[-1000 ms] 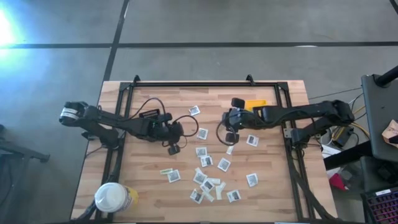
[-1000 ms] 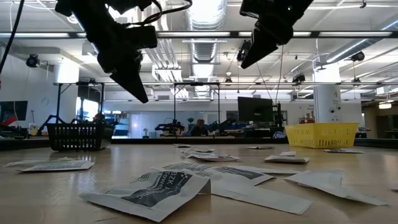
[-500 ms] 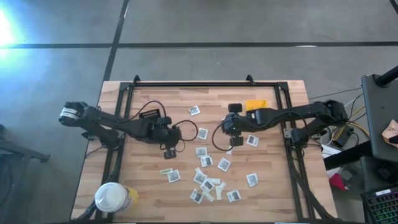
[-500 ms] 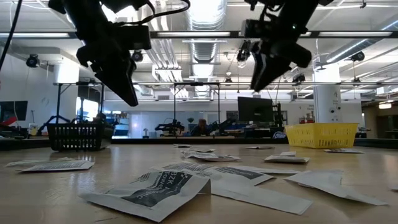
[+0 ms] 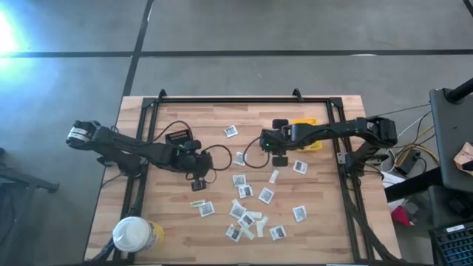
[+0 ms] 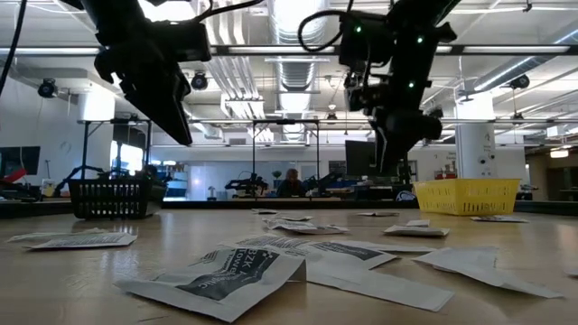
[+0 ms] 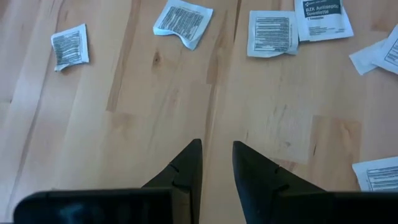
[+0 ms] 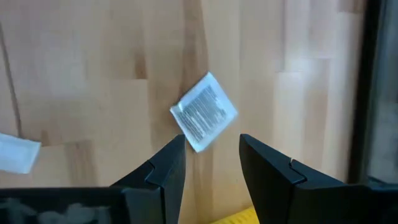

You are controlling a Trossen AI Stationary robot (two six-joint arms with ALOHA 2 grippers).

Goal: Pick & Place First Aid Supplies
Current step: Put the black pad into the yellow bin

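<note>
The first aid supplies (image 5: 251, 207) are seen scattered flat over the centre and lower centre of the wooden table (image 5: 170, 229) in the high view, mostly as small white square packets with dark centres, with a few narrow pale strips among them; one packet (image 5: 231, 131) lies apart toward the upper centre, and another (image 5: 299, 167) lies at centre right. In the right wrist view a single printed packet (image 8: 204, 120) is shown lying tilted on the wood, just beyond the right end effector (image 8: 211, 158); its two dark fingers (image 8: 168, 168) stand well apart, and nothing is gripped between them. In the high view the right end effector (image 5: 278, 151) is placed at upper centre, beside a yellow bin (image 5: 304, 125). The left end effector (image 5: 198, 179) is found at centre left of the high view, above bare wood; in the left wrist view its fingers (image 7: 188, 168) are parted by a narrow gap (image 7: 216, 165) and hold nothing, with several printed packets (image 7: 270, 32) lying beyond them. In the low view both end effectors are shown raised above the table, with packets (image 6: 226, 271) in the foreground; the yellow bin (image 6: 466, 195) stands at right and a black basket (image 6: 108, 197) at left. A round white-lidded yellow tub (image 5: 134, 235) stands at the lower left corner of the table.
</note>
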